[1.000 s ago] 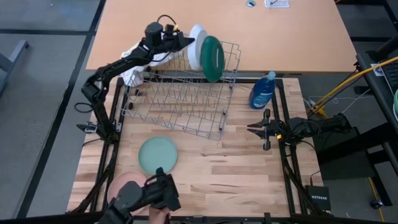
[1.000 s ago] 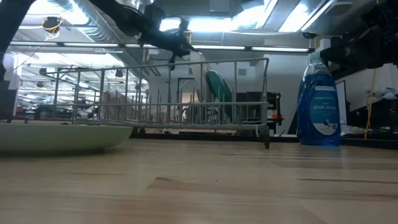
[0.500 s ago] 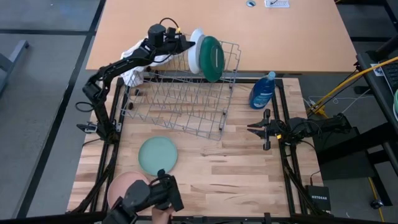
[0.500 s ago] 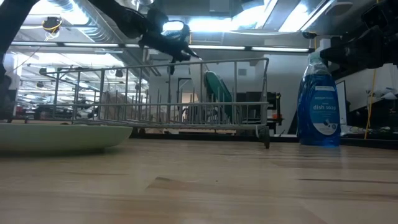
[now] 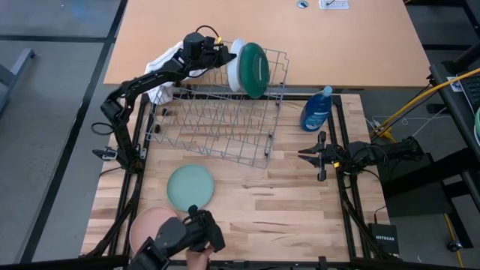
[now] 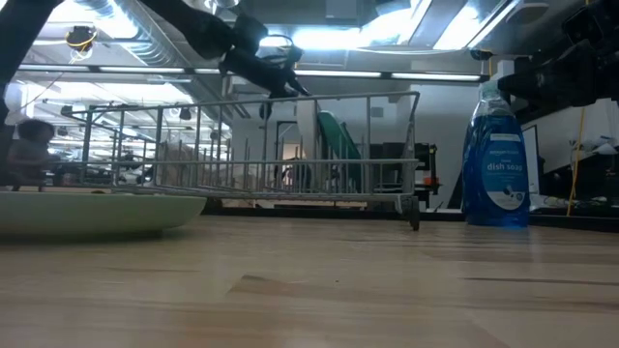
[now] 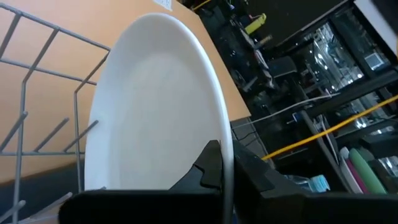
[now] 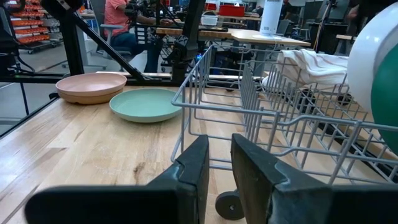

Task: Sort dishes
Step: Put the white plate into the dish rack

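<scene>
**White plate pinched at the rack's far end**

The left gripper point(image 5: 222, 54) is at the far end of the silver wire dish rack point(image 5: 217, 112), its fingers clamped together on the rim of the round white plate point(image 7: 155, 106); that plate stands on edge in the rack, just beside the large dark green plate point(image 5: 255, 69), also upright; the two look nearly touching. The right gripper point(image 5: 306, 156) waits near the table's right edge, close to the blue soap bottle point(image 5: 316, 109), its fingers a little apart and empty. The pale sage green plate point(image 5: 190, 187) and the pink plate point(image 5: 150, 225) lie flat on the near left of the wooden table point(image 5: 300, 210). Risks, as I judge them: a pinch on a thin rim could slip; letting go before the white plate sits between wires might tip it against the green one; the rack, already askew, could shift under a sideways push.
</scene>
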`<act>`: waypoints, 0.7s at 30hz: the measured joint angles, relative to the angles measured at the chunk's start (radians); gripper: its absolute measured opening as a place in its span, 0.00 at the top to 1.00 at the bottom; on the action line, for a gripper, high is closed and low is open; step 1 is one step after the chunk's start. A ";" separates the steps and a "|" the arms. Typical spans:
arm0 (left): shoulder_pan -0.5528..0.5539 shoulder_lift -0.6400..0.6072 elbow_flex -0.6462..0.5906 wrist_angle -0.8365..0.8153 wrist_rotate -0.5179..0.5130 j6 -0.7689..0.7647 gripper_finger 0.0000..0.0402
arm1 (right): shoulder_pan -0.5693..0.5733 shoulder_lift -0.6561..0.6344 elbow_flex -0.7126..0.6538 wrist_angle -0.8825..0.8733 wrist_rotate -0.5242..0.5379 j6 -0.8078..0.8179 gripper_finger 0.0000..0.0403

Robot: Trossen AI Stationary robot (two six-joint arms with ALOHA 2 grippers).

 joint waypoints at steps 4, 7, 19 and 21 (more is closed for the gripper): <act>-0.002 0.035 0.001 0.007 -0.017 -0.038 1.00 | 0.000 0.000 0.000 -0.001 0.000 0.000 0.82; -0.002 0.074 0.001 0.016 -0.026 -0.076 0.99 | 0.000 0.000 0.000 0.000 0.000 0.000 0.82; 0.010 0.148 0.006 0.118 -0.032 -0.130 0.95 | 0.000 0.000 0.000 0.000 0.000 0.000 0.82; 0.010 0.148 0.005 0.131 -0.033 -0.118 0.93 | 0.000 0.000 0.000 -0.001 0.000 0.000 0.82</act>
